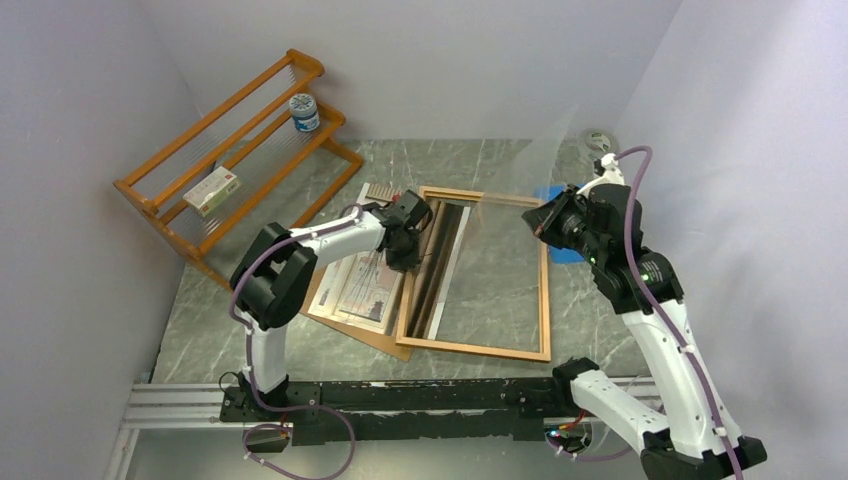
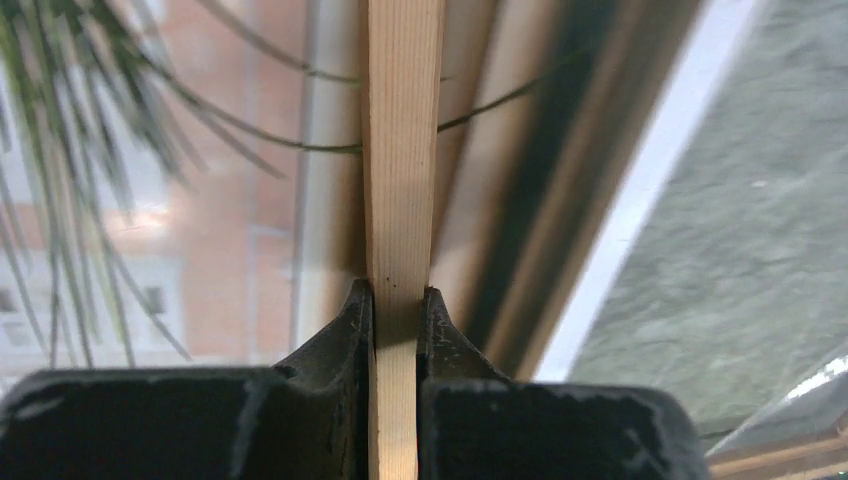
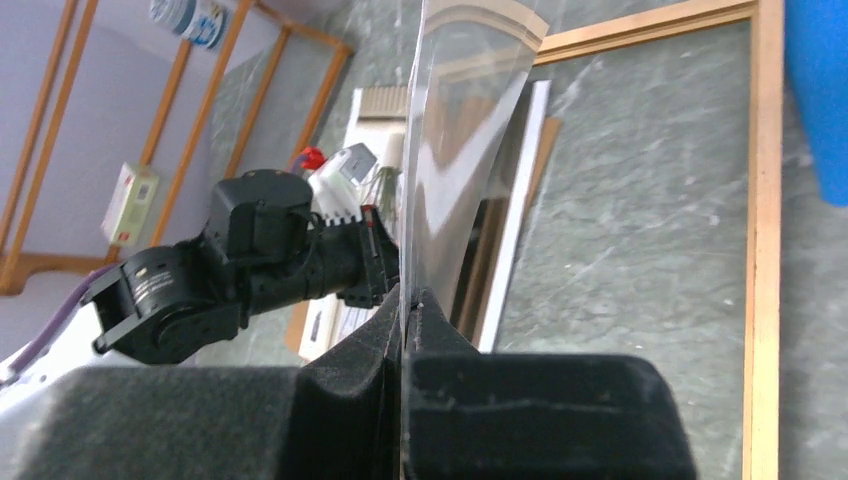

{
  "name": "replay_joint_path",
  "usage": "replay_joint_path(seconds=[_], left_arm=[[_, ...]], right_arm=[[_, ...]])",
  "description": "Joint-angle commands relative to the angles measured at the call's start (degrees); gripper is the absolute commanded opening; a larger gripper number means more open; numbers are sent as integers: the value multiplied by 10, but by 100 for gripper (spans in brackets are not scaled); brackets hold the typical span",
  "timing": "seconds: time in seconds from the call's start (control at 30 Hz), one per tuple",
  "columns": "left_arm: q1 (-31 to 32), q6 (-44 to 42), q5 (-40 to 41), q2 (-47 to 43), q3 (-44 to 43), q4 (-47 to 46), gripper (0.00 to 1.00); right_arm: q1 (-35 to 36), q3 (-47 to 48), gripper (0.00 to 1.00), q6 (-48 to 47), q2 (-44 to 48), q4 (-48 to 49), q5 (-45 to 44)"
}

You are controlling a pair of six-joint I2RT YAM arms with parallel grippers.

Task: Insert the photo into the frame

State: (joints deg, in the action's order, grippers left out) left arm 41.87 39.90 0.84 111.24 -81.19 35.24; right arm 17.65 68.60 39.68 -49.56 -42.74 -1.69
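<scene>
Left gripper (image 2: 397,305) clamped frame (image 2: 402,150) rail; right gripper (image 3: 405,312) pinched clear sheet (image 3: 460,150) upright. Floppy sheet could buckle and slip out.

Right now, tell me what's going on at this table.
The left gripper is shut on the left rail of the thin light-brown wooden picture frame. The right gripper pinches a clear flexible sheet and holds it upright over the frame. The beige-grey paper photo of a window and plant lies partly under that left rail, on a plain brown backing board, so it is not yet seated in the frame.
</scene>
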Motion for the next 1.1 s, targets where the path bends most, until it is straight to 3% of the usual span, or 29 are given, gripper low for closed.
replay_joint_path(seconds=[0.0, 0.1, 0.23, 0.3, 0.47, 0.73, 1.07], left_arm=[[-25, 12, -9, -74, 35, -39, 3], [-34, 11, -10, -87, 48, -30, 5], [-46, 16, -15, -118, 65, -20, 53], [-59, 18, -25, -138, 79, -24, 63], [-95, 15, -15, -184, 100, -10, 68], [-148, 13, -12, -226, 148, -13, 64], [-154, 13, -125, -191, 197, -98, 87]], right_arm=[[-1, -21, 0, 15, -10, 126, 95], [-1, -27, 0, 26, -29, 160, 136], [-1, -40, 0, 43, -51, 211, 174], [-1, -49, 0, 55, -63, 237, 199], [0, -86, 0, 80, -90, 297, 231], [-1, -201, 0, 89, -74, 361, 214], [-35, -388, 0, 57, -33, 371, 149]])
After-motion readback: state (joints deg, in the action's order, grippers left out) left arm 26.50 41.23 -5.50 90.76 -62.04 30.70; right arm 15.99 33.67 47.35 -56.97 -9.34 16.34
